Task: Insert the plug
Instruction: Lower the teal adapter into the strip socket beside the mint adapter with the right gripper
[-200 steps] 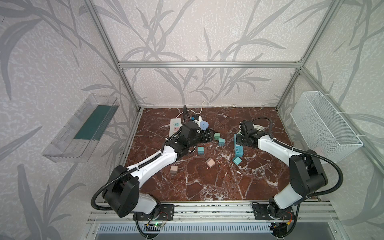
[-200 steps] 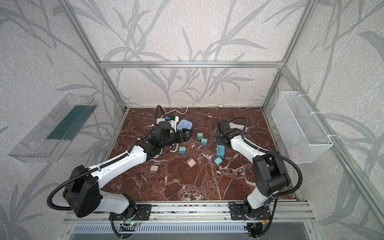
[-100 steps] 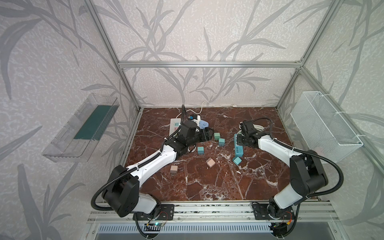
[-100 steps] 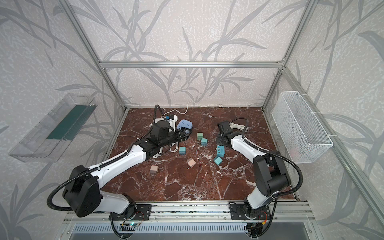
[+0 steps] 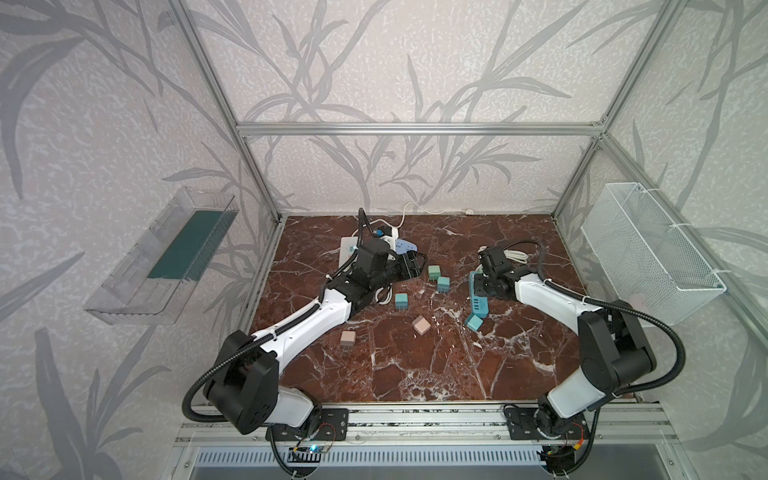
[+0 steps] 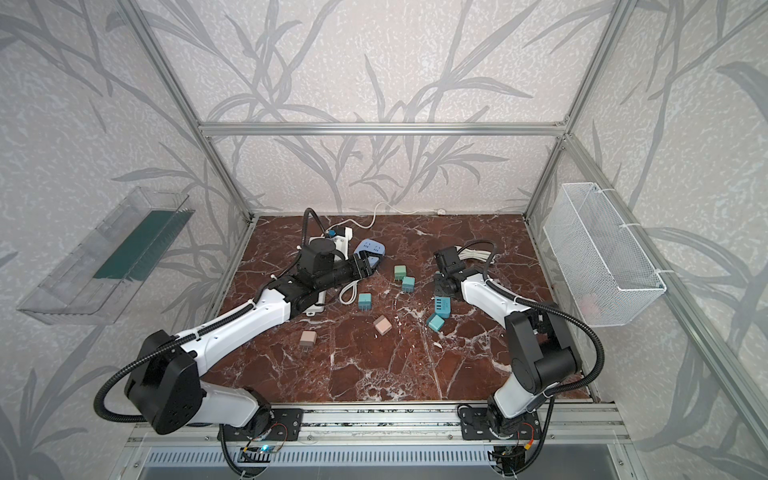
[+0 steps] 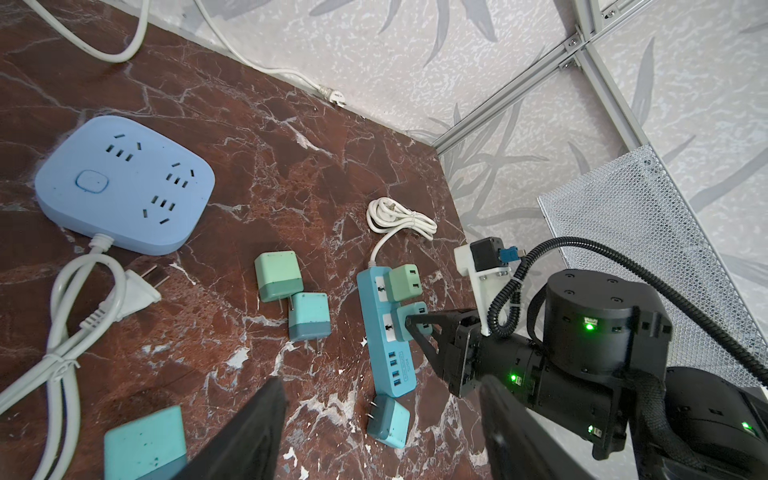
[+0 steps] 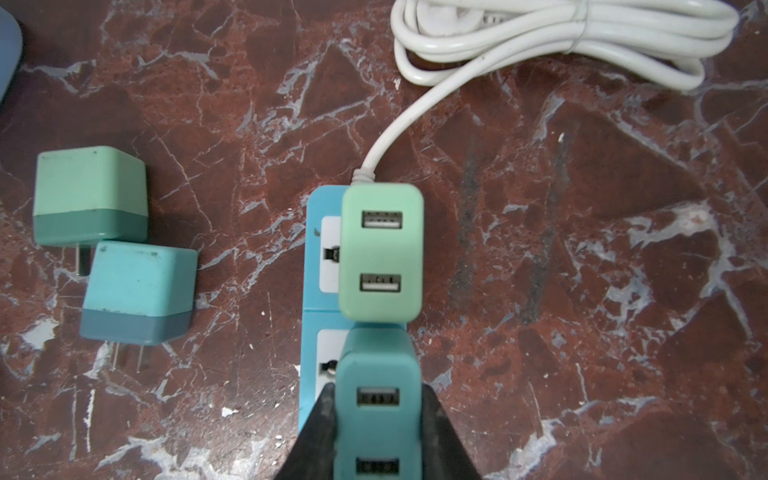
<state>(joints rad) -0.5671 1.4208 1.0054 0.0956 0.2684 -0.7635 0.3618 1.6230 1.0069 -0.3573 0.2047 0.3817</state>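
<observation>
The right arm bends inward, wrist pitched down over the blue power strip (image 5: 478, 305), and the right end effector (image 8: 378, 419) pinches the teal plug (image 8: 376, 370) standing on the strip's second outlet, next to a pale green plug (image 8: 380, 249). The left arm stretches low across the desk (image 5: 415, 365), and the left end effector (image 5: 409, 266) hangs parted and empty.

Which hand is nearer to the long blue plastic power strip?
Right. The right hand is at the long blue plastic power strip, shut on a teal charger on its socket. The left hand is apart from it, beside the light-blue rounded socket hub.
</observation>
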